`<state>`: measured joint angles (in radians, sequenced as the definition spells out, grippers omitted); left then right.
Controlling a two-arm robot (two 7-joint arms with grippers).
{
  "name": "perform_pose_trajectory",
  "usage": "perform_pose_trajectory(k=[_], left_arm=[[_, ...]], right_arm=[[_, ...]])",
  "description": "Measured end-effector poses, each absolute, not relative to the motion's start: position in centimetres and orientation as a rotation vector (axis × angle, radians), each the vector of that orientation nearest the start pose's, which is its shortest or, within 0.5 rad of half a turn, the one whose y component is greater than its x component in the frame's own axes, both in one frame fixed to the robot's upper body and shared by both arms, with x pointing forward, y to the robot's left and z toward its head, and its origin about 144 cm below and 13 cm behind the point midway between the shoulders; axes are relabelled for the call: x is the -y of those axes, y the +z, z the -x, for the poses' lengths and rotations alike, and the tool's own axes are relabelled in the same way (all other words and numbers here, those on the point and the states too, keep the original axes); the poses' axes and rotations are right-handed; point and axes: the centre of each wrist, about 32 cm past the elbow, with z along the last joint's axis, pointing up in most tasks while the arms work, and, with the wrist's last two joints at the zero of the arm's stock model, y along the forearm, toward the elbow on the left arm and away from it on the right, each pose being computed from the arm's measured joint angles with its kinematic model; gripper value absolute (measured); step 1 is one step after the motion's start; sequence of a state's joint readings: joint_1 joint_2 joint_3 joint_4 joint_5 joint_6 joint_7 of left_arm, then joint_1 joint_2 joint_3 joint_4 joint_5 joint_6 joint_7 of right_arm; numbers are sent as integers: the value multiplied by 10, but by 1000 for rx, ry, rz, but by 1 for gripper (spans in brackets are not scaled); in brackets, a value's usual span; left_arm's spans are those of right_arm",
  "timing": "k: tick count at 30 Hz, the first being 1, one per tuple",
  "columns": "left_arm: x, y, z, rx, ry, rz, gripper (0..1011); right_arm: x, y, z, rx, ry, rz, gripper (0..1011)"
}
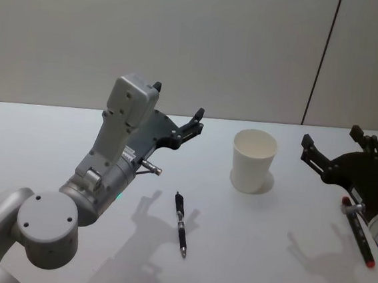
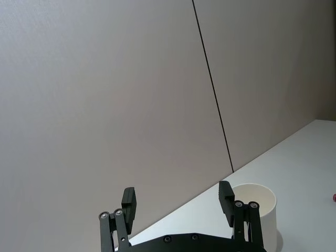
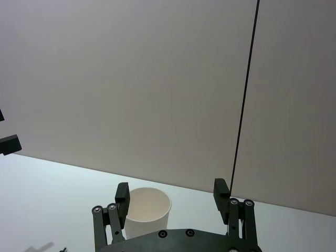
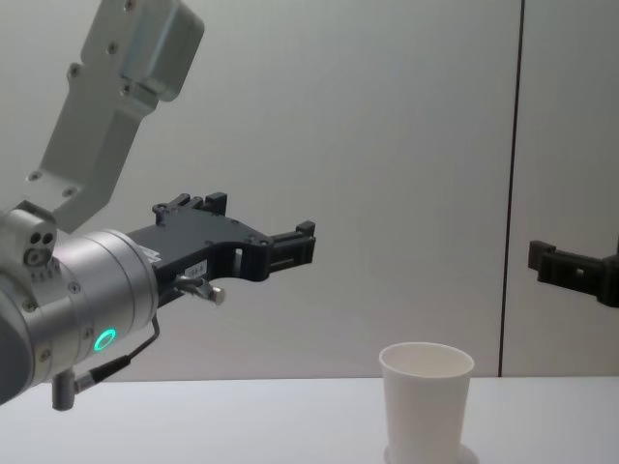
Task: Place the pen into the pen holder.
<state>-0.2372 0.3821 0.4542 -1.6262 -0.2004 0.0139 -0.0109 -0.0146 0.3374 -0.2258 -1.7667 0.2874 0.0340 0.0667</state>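
Nearest me, the pen (image 1: 360,239), red-tipped, lies flat at four o'clock of the pen holder (image 1: 254,161), beside my right arm. Another black pen (image 1: 179,224) lies at seven. My left gripper (image 1: 177,100) and right gripper (image 1: 332,136) hover spread wide and empty at ten and two.

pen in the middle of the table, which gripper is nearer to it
Left. The left gripper hangs raised behind the pen, slightly to its left; the right gripper is farther off to its right, beyond the cup.
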Motion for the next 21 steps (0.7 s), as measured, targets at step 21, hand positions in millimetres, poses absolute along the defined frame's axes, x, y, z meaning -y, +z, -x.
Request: perform_pose_trajectory(k=[21], left_arm=[[-198, 1204, -492, 268, 1124, -61, 1000]], right_arm=[[233, 1193, -443, 20, -1249, -4, 1002]])
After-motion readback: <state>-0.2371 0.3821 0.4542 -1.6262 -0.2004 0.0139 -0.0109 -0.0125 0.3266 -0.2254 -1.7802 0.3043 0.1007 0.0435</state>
